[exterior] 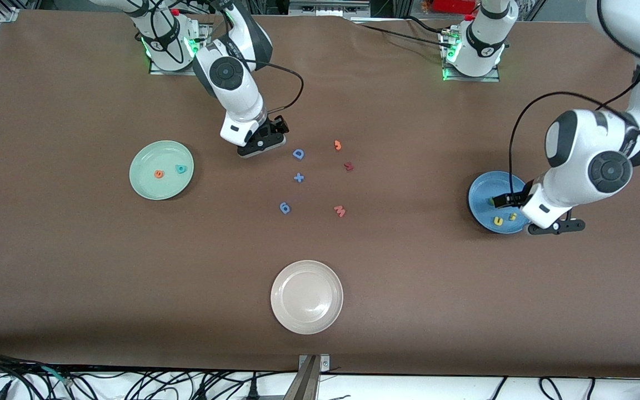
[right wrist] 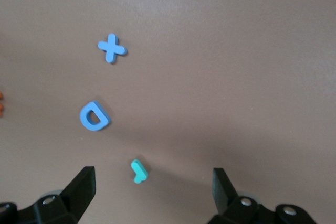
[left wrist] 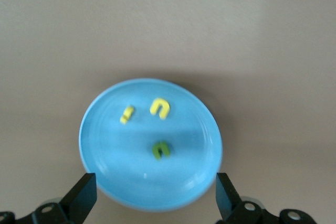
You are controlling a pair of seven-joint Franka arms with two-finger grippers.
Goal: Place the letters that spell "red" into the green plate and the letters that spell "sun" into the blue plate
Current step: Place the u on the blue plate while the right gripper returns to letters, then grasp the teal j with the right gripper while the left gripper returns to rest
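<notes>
The blue plate (exterior: 481, 194) (left wrist: 115, 166) holds a yellow "u" (exterior: 498, 220) (left wrist: 160, 107), a yellow "i" (exterior: 513, 216) (left wrist: 127, 114) and a green "n" (exterior: 491, 201) (left wrist: 161, 149). My left gripper (exterior: 554, 226) (left wrist: 156, 198) hangs open above it, holding nothing. In the green plate (exterior: 142, 183) lie an orange "e" (exterior: 159, 174) and a teal "d" (exterior: 181, 169). The teal "r" (right wrist: 139, 170) rests on the table beside the blue "D". My right gripper (exterior: 263, 143) (right wrist: 152, 195) hovers open over the "r", which the hand hides in the front view.
Loose pieces lie mid-table: a blue "D" (exterior: 298, 154) (right wrist: 94, 116), a blue plus (exterior: 298, 178) (right wrist: 111, 48), a blue "6" (exterior: 285, 208), an orange "3" (exterior: 338, 145), a dark red piece (exterior: 348, 166) and a red "W" (exterior: 340, 211). A cream-white plate (exterior: 306, 297) sits nearer the front camera.
</notes>
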